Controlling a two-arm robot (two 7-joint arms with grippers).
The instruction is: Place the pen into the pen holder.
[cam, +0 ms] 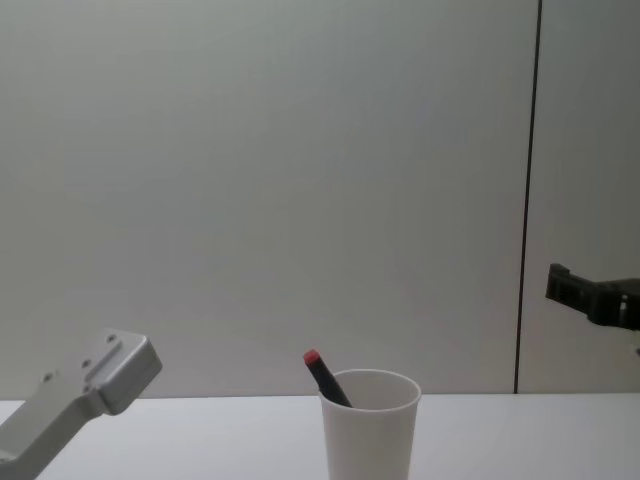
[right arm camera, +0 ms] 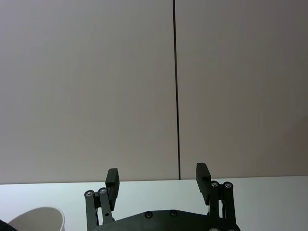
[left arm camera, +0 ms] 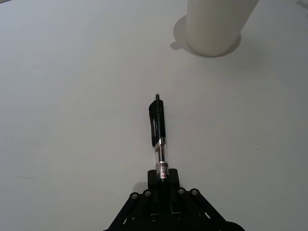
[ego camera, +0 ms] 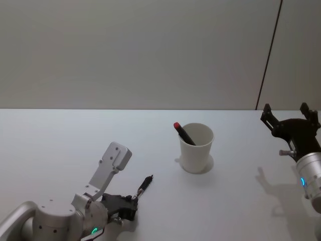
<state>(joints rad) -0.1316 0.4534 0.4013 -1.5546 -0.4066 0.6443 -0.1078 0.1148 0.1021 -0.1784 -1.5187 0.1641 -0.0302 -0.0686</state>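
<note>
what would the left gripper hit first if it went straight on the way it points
Likely nothing at first. The left gripper, shut on a pen, points across bare table. The cup stands just right of that line, so it may pass close by, though depth is unclear.

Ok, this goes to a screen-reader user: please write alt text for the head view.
A white paper cup on a white table holds a red-ended black pen. The left gripper holds a second pen at front left; the right gripper hovers at right, fingers open.
</note>
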